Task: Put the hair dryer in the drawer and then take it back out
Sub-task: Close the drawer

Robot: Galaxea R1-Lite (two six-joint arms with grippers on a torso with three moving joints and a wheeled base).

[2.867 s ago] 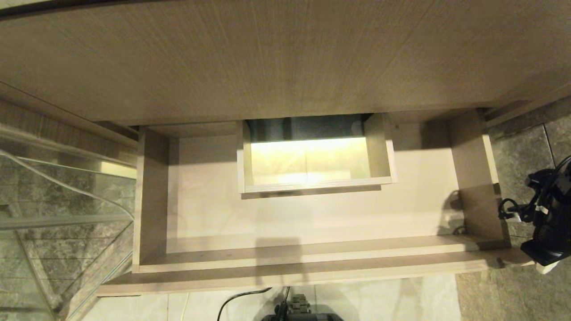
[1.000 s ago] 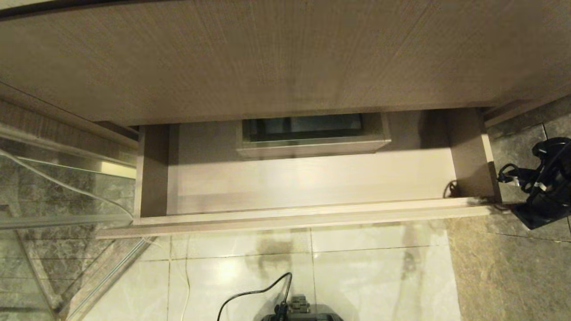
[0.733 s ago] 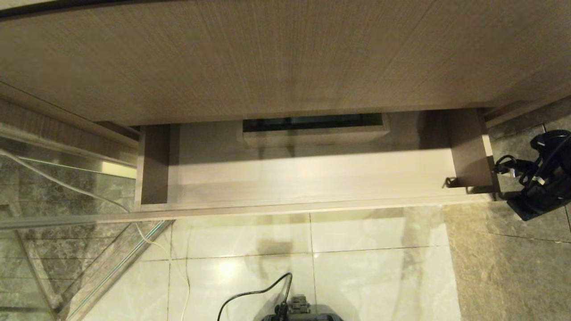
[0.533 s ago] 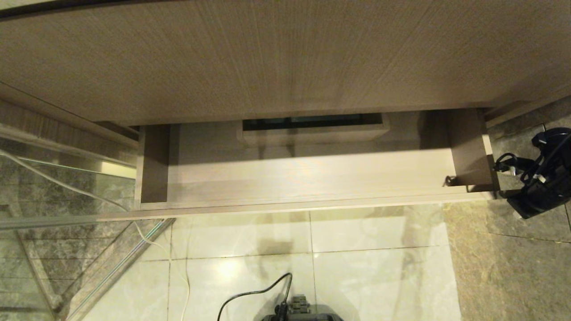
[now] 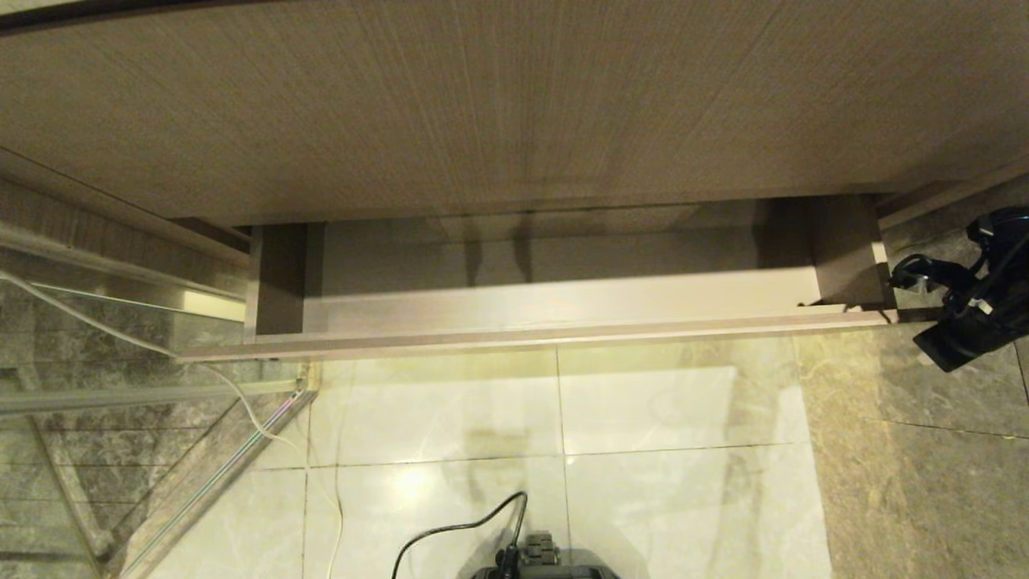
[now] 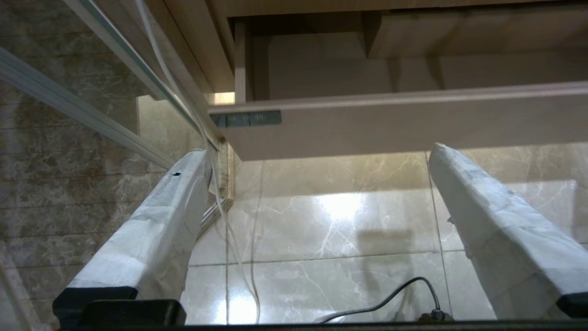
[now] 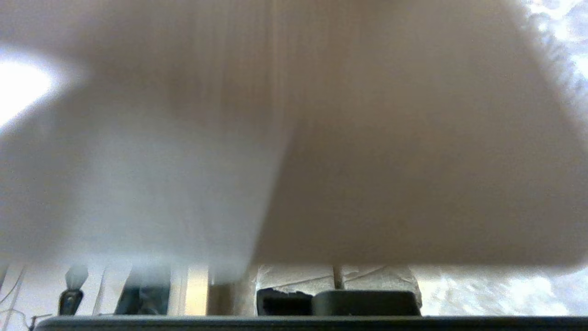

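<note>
Looking down: the head view takes in a vanity, a drawer part-way out and a tiled floor.
Vanity: a broad wood-grain top fills the upper view and overhangs the drawer, so the drawer's back half lies in shadow beneath it.
Floor: glossy pale tiles, darker stone to the right, a black cable at the near edge.
Drawer: wide, shallow, light beige wood grain with a flat handleless front; a good part of its bottom shows between the front board and the vanity's edge, so I judge it is still part-way open.
Dryer: not visible in any view; the exposed strip of drawer is bare, so it is either under the overhang inside the drawer or elsewhere. I cannot tell which.
Right gripper: clenched, fingers together, grasping nothing. In the head view the arm sits just off the drawer's right front corner, a sensible place for pushing on a handleless front. The wrist view is almost wholly filled by a blurred wood panel very close to the fingers, probably the drawer front, though contact cannot be confirmed.
Left gripper: parked low, fingers spread wide over the floor, pointing at the drawer's front and well clear of it.
Stage: a judgement only, the closing half of the put-away step.
</note>
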